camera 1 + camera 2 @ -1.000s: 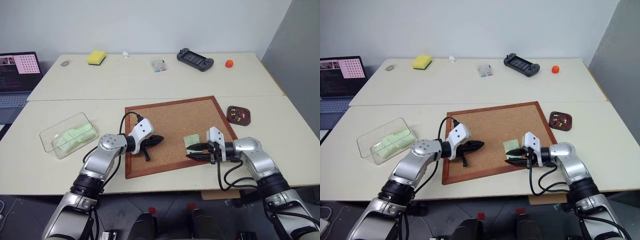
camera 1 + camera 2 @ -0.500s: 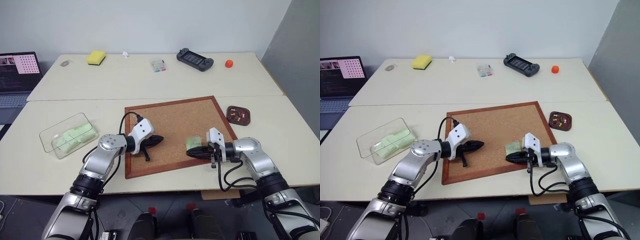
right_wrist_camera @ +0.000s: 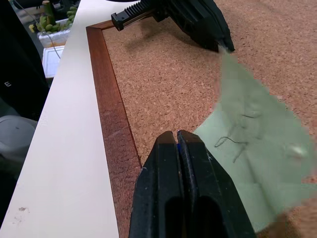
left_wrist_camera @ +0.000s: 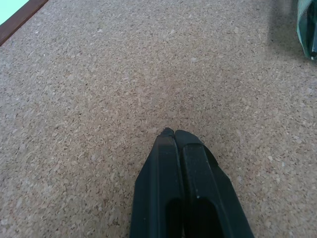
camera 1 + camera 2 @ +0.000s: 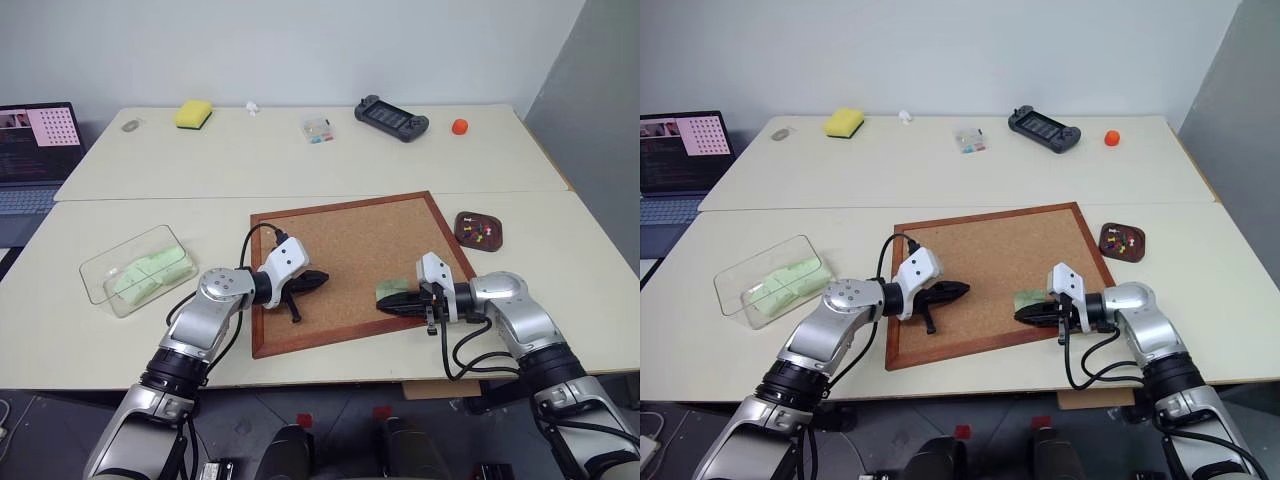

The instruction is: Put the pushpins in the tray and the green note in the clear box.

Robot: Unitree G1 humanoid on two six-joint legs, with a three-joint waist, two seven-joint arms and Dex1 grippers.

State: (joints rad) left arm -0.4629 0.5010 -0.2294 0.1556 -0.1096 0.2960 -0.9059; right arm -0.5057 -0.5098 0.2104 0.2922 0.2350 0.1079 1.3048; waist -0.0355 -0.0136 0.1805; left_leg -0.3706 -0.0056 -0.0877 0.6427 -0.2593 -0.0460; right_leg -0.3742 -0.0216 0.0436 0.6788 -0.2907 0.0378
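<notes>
Currently, I am reading the job as better than half done.

Pins: I am seeing several coloured pushpins [image 5: 480, 231] lying in the brown tray [image 5: 464, 228], which is sitting on the bench [image 5: 330, 165] just off the cork board's [image 5: 345, 240] right edge. I am finding no pins on the board itself, so I am judging that half finished.

Note: I am watching the green note [image 3: 257, 163] at the board's right-hand part, one edge curling up off the cork, beside my right tool [image 5: 384, 305].

Right tool: its fingers are pressing together; I am taking them to be pinching the note's near edge, though the pinch itself is hard to make out.

Left tool [image 4: 171, 135]: it is hanging clenched over bare cork, carrying nothing.

Box: the clear box [image 5: 100, 270] is sitting well apart on the bench's left side, already holding pale green paper.

Left to do: I am reckoning on carrying the note across and dropping it in.
</notes>
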